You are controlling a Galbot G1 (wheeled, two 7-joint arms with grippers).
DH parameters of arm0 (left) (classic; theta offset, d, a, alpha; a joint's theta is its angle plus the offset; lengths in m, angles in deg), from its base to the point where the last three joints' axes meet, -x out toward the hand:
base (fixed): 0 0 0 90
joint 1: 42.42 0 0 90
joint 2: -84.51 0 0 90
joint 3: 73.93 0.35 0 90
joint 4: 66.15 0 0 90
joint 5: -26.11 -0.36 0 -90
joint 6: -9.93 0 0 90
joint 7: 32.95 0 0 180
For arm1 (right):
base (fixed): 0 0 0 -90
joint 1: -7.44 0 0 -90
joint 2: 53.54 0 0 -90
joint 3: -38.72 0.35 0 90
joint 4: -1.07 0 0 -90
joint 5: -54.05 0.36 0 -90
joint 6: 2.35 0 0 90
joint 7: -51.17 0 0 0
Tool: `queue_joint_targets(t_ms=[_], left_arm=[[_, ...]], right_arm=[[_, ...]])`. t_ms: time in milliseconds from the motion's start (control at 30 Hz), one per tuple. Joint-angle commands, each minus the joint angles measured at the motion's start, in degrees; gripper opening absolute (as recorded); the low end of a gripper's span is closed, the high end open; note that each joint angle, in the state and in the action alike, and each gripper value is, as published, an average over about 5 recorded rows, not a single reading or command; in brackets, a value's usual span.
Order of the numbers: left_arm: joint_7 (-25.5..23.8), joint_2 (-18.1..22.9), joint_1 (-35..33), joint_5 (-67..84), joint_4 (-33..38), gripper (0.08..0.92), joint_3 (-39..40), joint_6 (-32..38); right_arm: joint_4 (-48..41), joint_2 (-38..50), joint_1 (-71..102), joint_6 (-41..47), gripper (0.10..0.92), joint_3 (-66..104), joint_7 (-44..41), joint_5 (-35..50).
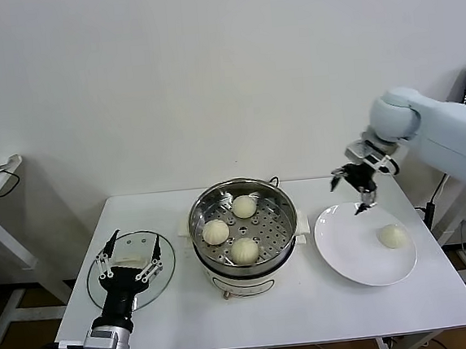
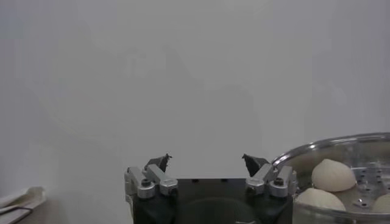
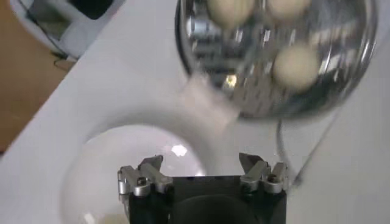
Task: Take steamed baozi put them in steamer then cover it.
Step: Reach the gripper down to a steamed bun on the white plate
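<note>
Three steamed baozi [image 1: 230,228] sit in the steamer [image 1: 241,223], one baozi [image 1: 393,236] waits on the plate [image 1: 346,250], the glass lid [image 1: 169,262] lies left; right gripper [image 1: 354,187] and left gripper [image 1: 128,255] spread fingers wide, empty.

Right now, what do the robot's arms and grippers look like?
The right arm has a smooth, pale blue-white rounded shell. The right gripper and left gripper are black-bodied with silver metal linkages and dark pointed fingertips. The left arm's wrist is black, then silver-grey.
</note>
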Motion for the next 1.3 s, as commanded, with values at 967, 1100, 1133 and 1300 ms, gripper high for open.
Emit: queue_joint_targets(t_ms=[967, 1100, 1133, 1300], left_arm=[[-0.02, 0.34, 0.25, -0.39, -0.87, 0.823, 0.27, 0.05], [-0.01, 0.38, 0.2, -0.5, -0.87, 0.823, 0.32, 0.07], [-0.01, 0.38, 0.19, -0.52, -0.87, 0.823, 0.32, 0.08], [-0.01, 0.39, 0.13, -0.61, -0.95, 0.823, 0.29, 0.19]], right_arm=[[-23.61, -4.66, 27.3, -5.24, 0.823, 31.57, 2.03, -26.25], [-24.63, -5.46, 27.83, -5.63, 0.823, 32.71, 2.51, -27.19], [-24.87, -5.62, 27.91, -5.8, 0.823, 32.92, 2.67, -27.43], [-25.93, -6.36, 28.42, -6.54, 0.823, 34.36, 3.41, -28.89]])
